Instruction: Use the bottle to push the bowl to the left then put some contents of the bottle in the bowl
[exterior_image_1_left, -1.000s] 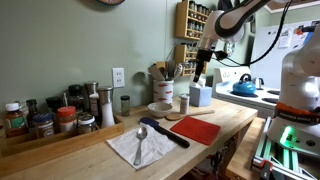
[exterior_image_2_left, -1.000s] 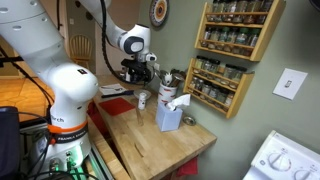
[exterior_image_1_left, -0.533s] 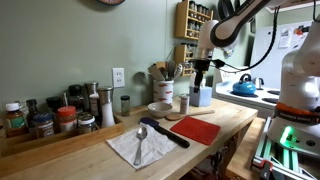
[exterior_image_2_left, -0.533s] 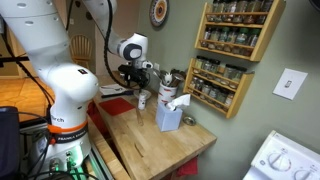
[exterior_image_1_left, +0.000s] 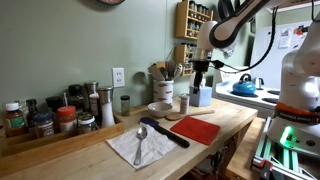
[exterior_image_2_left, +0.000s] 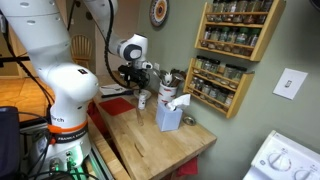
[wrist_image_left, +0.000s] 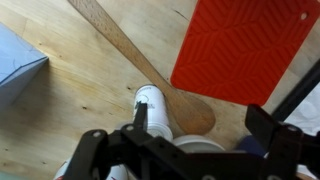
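Observation:
The bottle (exterior_image_1_left: 183, 103) stands upright on the wooden counter, just right of the shallow white bowl (exterior_image_1_left: 160, 107). My gripper (exterior_image_1_left: 203, 68) hangs open above and slightly right of the bottle, holding nothing. In an exterior view the gripper (exterior_image_2_left: 140, 72) is above the bottle (exterior_image_2_left: 143, 100). In the wrist view the bottle (wrist_image_left: 152, 108) is seen from above beside one finger of the open gripper (wrist_image_left: 200, 125). The bowl's rim (wrist_image_left: 198, 147) shows partly behind the gripper body.
A wooden spoon (wrist_image_left: 125, 50) and a red mat (exterior_image_1_left: 193, 130) lie by the bottle. A blue box (exterior_image_1_left: 201, 95) and a utensil crock (exterior_image_1_left: 164, 90) stand behind it. A napkin with a metal spoon (exterior_image_1_left: 140, 145) and spice jars (exterior_image_1_left: 40, 120) are further along.
My gripper came down a little towards the bottle during the last second. Bottle and bowl have not moved.

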